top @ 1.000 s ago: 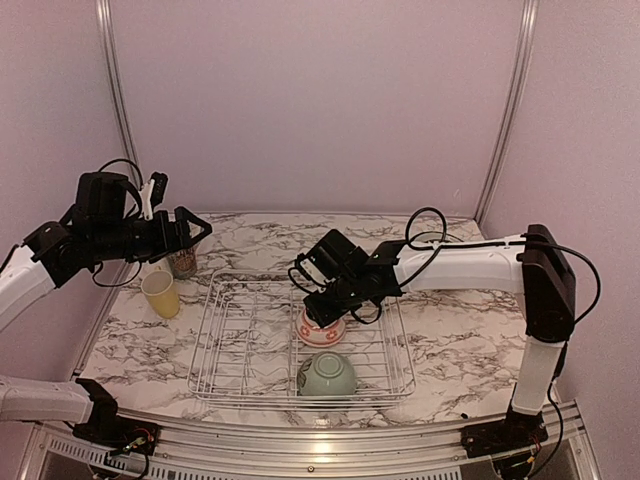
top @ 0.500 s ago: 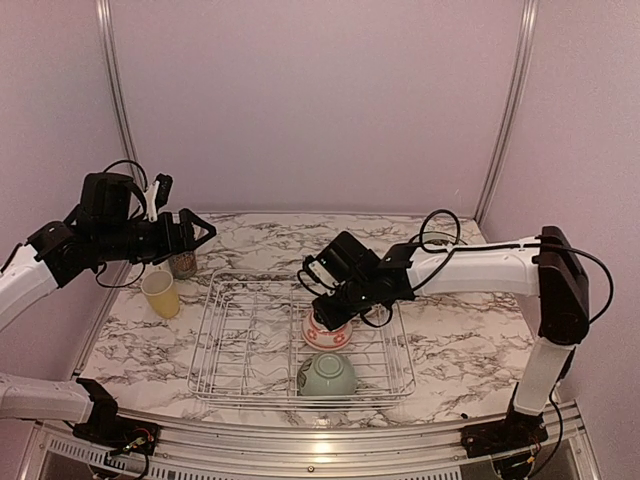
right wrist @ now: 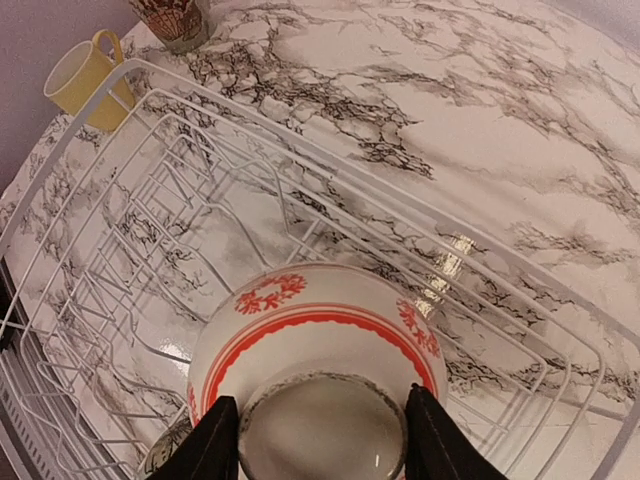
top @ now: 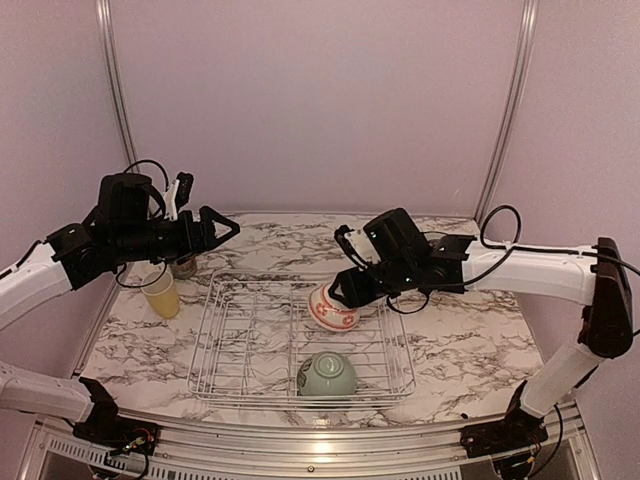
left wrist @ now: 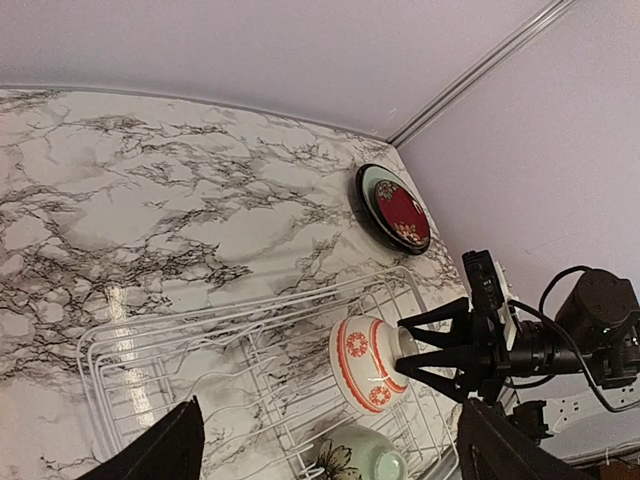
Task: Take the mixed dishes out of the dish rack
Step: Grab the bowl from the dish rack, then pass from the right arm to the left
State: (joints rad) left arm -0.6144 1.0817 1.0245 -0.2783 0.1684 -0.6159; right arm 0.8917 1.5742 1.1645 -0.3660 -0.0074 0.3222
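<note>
Currently held: your right gripper (top: 348,288) is clamped on the foot ring of the white-and-red bowl (top: 333,307), one finger on each side of the foot.
Bowl position: it hangs tipped on its side, mouth toward the left arm, above the far right part of the dish rack (top: 205,335); it looks clear of the wires.
Left gripper (top: 222,231): fingers spread wide and holding nothing, poised above the rack's far left corner.
Slip risk: you hold only a small glazed foot, and the weight of the bowl hangs out beyond it; a quick swing or wrist roll could let it twist out.
Drop risk: the pale green bowl (top: 326,375) lies in the rack's near part, close beneath your path; a fall could crack both.
Snag risk: carry it out low and the rim could catch the rack's raised side wire and drag the whole rack.
Landing side: the dark red floral plate (left wrist: 402,210) sits on the black-rimmed pale teal plate (left wrist: 368,188) at the far right of the table (top: 460,340); set down apart from them.
Left side: the yellow mug (top: 160,294) and brown-patterned cup (top: 183,264) stand just outside the rack, under the left arm.
</note>
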